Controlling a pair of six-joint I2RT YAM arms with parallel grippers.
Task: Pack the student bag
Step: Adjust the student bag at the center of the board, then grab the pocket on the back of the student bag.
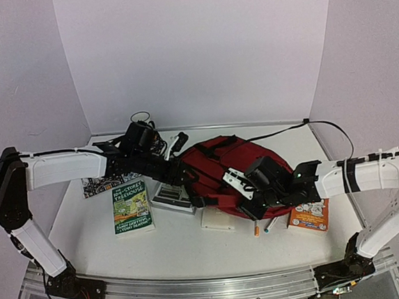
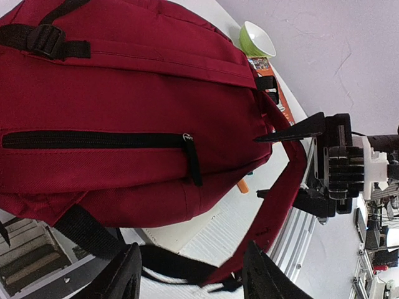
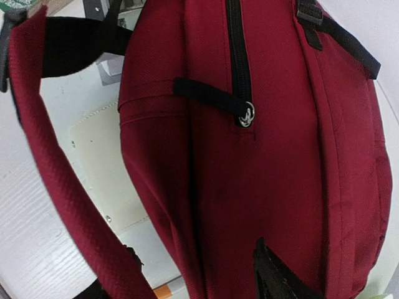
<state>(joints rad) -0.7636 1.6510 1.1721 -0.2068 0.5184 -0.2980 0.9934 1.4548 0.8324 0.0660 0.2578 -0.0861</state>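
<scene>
The student bag (image 1: 218, 163), dark red with black straps, lies flat in the middle of the table. Its front pocket zipper (image 2: 93, 139) is closed. My left gripper (image 1: 188, 184) is at the bag's left edge. In the left wrist view its jaws (image 2: 193, 277) stand apart, with a black strap (image 2: 168, 261) and the end of a red shoulder strap (image 2: 274, 205) lying between them. My right gripper (image 1: 249, 195) is at the bag's near right edge. It is open, with bag fabric (image 3: 249, 187) between its fingers (image 3: 277, 277); the left finger is mostly hidden behind the red strap (image 3: 62, 187).
A green book (image 1: 132, 206) lies left of the bag, and another book (image 1: 101, 185) sits under the left arm. A white notebook (image 1: 216, 219), an orange marker (image 1: 257, 228) and an orange book (image 1: 309, 215) lie near the front. A green bowl (image 2: 257, 38) stands to the right of the bag.
</scene>
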